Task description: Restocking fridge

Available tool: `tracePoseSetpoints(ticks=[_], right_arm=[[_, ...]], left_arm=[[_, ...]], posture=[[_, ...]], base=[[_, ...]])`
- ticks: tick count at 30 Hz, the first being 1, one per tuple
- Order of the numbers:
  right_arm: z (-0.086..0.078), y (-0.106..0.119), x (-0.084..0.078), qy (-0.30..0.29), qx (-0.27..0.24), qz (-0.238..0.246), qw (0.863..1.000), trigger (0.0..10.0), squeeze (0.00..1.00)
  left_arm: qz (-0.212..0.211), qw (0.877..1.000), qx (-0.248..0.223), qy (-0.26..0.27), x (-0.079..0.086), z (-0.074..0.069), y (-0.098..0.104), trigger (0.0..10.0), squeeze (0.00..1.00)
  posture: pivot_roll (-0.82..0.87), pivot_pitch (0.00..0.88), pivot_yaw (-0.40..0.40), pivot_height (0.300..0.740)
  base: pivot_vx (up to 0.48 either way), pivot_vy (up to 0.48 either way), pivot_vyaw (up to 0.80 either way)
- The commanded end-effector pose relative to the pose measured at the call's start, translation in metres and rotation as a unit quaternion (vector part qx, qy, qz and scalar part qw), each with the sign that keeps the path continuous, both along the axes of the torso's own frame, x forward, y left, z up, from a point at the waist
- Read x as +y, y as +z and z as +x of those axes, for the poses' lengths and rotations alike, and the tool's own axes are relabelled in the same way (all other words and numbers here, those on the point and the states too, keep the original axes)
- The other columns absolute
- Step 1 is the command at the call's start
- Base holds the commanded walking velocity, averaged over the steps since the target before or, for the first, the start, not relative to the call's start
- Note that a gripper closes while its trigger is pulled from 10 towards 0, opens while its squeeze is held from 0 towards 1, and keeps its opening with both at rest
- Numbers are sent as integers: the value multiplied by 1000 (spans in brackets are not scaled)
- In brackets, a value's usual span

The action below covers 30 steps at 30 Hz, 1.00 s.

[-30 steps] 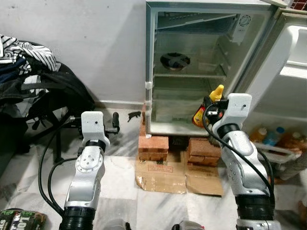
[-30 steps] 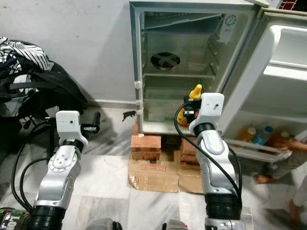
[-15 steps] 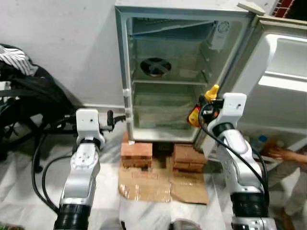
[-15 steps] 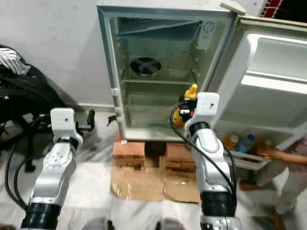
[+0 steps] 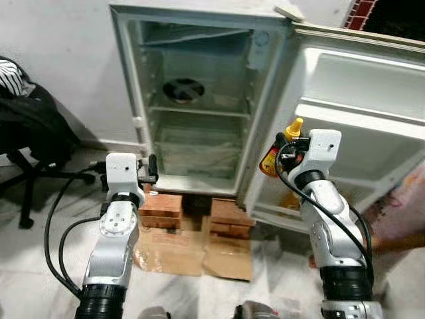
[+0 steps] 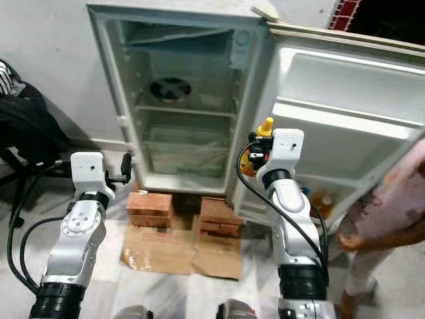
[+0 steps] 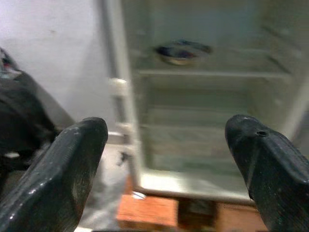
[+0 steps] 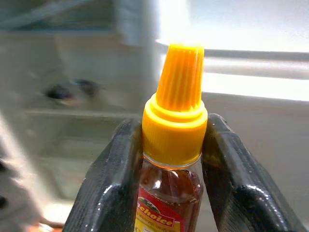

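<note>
The small fridge [image 5: 192, 119] stands open on bricks, its white door [image 5: 358, 113] swung out to the right. A dark bowl [image 5: 184, 88] sits on an inner shelf. My right gripper [image 5: 287, 147] is raised in front of the door's inner edge and is shut on a sauce bottle [image 8: 174, 125] with a yellow cap and a red label; the fingers [image 8: 113, 179] clamp its neck. My left gripper [image 7: 166, 159] is open and holds nothing, low in front of the fridge's left edge [image 5: 150, 174].
Red bricks [image 5: 163, 203] and flattened cardboard [image 5: 192, 249] lie under and before the fridge. A chair with dark bags [image 5: 26, 133] stands at the left. A person in a pink sleeve [image 6: 392, 212] is close on the right, by the door.
The whole view has shifted: the fridge now lies further left and the door shows more. The person at the right appears nearer. Both grippers keep their pose, the bottle still held.
</note>
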State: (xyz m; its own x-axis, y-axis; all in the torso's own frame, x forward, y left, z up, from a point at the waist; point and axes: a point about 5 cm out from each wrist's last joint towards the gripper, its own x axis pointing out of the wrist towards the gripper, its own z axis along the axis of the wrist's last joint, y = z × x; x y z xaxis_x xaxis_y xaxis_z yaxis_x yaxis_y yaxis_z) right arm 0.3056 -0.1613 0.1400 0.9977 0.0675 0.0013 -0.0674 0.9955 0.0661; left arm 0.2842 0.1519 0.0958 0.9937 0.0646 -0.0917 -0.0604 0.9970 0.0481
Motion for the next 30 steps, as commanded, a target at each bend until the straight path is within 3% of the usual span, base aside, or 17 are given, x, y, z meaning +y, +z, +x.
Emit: tracePoseSetpoints(ticks=[1, 13, 15, 22, 30], right_arm=[[1, 7, -4, -4, -13, 0, 1000, 10000, 0], [1, 6, -1, 5, -12, 6, 1000, 10000, 0], [1, 4, 2, 15, -7, 10, 1000, 10000, 0], [0, 0, 17, 67, 8, 21, 997, 10000, 0], [2, 7, 14, 56, -16, 12, 998, 10000, 0]], left_arm=[[-2, 1000, -16, -2, -4, 2, 7, 10000, 0], [-6, 999, -18, 38, 4, 4, 7, 10000, 0], [-28, 998, -10, 51, 8, 5, 5, 10000, 0], [-18, 999, -9, 49, 9, 6, 5, 10000, 0], [-18, 998, -5, 53, 12, 5, 4, 10000, 0]], posture=[[-6, 0, -17, 740], [-4, 0, -17, 740], [-4, 0, -17, 740], [-1, 0, -16, 740], [3, 0, -16, 740]], base=[[0, 0, 0], [0, 0, 0], [0, 0, 0], [0, 0, 0], [0, 0, 227]])
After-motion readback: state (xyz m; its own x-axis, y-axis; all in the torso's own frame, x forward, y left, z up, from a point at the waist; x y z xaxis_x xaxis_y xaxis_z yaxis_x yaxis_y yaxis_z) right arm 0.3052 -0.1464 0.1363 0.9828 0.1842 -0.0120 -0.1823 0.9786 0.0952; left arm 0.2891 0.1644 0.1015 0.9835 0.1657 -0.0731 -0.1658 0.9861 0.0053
